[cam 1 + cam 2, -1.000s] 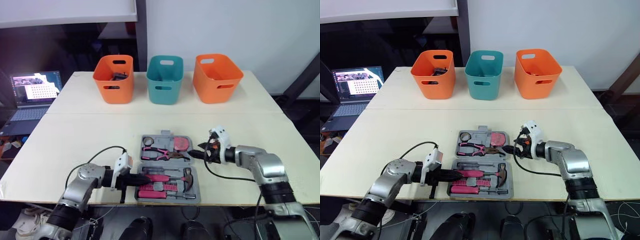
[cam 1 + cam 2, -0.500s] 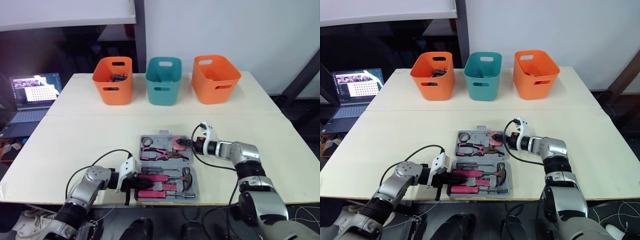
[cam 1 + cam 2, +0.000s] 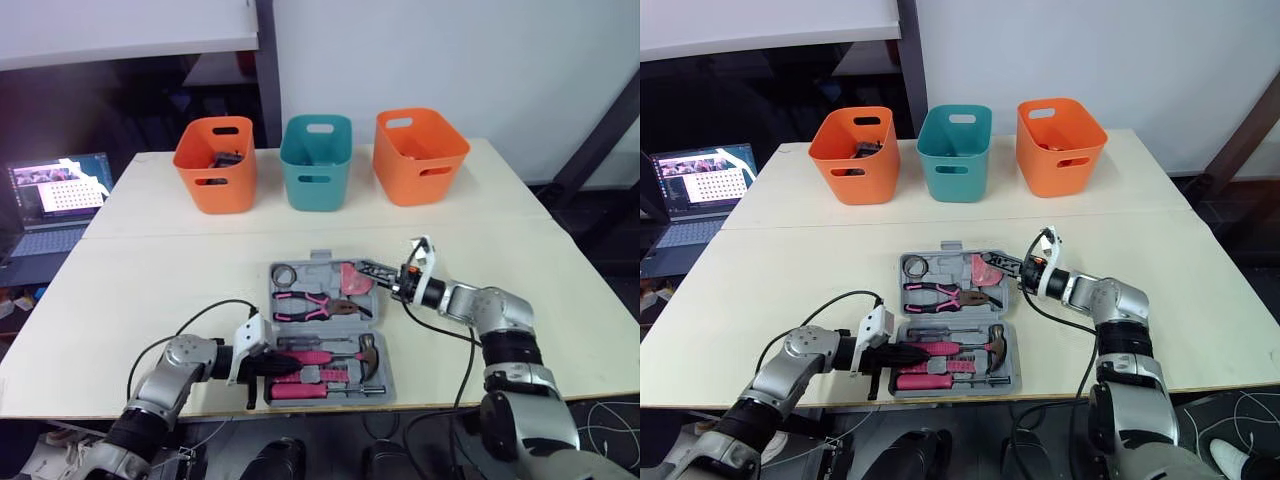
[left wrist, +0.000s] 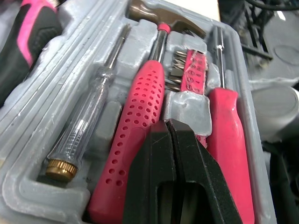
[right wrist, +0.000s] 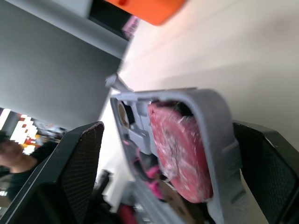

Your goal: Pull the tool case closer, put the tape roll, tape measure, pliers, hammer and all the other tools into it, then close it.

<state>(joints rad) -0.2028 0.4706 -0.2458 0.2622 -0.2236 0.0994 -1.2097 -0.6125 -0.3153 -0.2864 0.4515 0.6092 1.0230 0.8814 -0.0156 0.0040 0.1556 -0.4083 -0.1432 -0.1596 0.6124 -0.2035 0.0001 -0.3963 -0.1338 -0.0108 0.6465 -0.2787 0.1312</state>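
With the tools (image 3: 315, 303) seemingly all in the case (image 3: 389, 366) at the near edge of the table (image 3: 130, 290), closing is in hand: the right gripper (image 3: 383, 274) gapes around the right rim of the lid (image 3: 300, 267), ready to lift it, while the left gripper (image 3: 268, 362), pinched shut over the hammer (image 4: 145, 102) handle, steadies the case's near half.

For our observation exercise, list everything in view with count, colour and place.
Table: one, cream.
Orange bins: two, far side.
Teal bin: one, between them.
Laptop: one, left of table.
Tool case: one, grey, open, near edge.
Tape roll, pink tape measure, pink pliers: one each, case's far half.
Hammer: one, pink handle, near half.
Screwdrivers: two, clear and red, beside hammer.
Left gripper: black, shut, over hammer handle.
Right gripper: black, open, straddling case's far right corner.
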